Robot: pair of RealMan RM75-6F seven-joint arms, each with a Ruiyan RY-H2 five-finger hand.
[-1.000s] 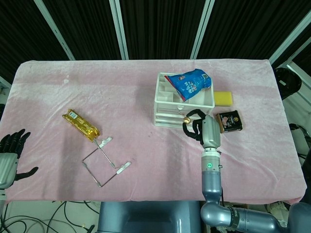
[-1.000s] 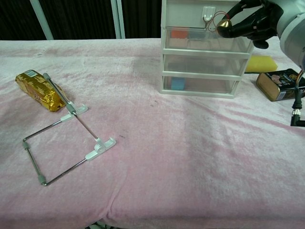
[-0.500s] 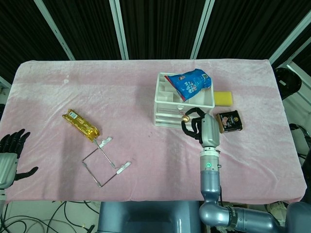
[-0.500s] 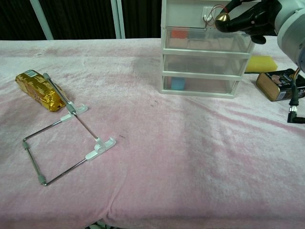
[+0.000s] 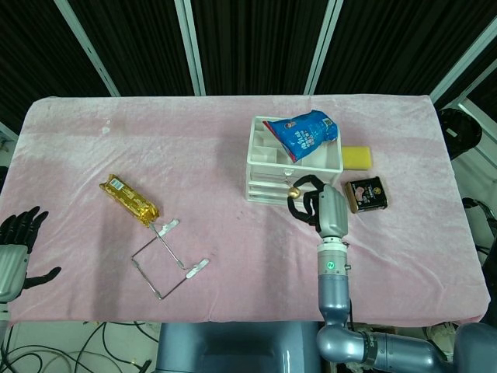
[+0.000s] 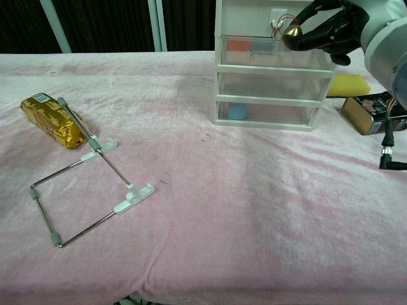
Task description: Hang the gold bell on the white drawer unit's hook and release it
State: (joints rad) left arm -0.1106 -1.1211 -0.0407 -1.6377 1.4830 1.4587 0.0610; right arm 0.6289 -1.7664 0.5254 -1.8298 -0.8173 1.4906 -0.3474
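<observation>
Right robot hand (image 6: 327,28) pinches the gold bell (image 6: 292,31) at its fingertips — beside the drawer unit's hook (image 6: 278,19).

You see a pink cloth (image 5: 194,148) over the table. The drawer unit (image 6: 273,82) at 1 o'clock is white with see-through fronts; inside you can spot something orange (image 6: 238,45) and something blue (image 6: 237,112). The bell (image 6: 292,30) is shiny gold on a thin reddish loop. The right hand (image 6: 327,28) holding it is black, and its arm is grey. On top lies a blue and red bag (image 5: 305,134). At 2 o'clock you see a yellow sponge (image 5: 357,156) and a dark tin (image 5: 366,193). At 9 o'clock is a gold packet (image 5: 130,199).
</observation>
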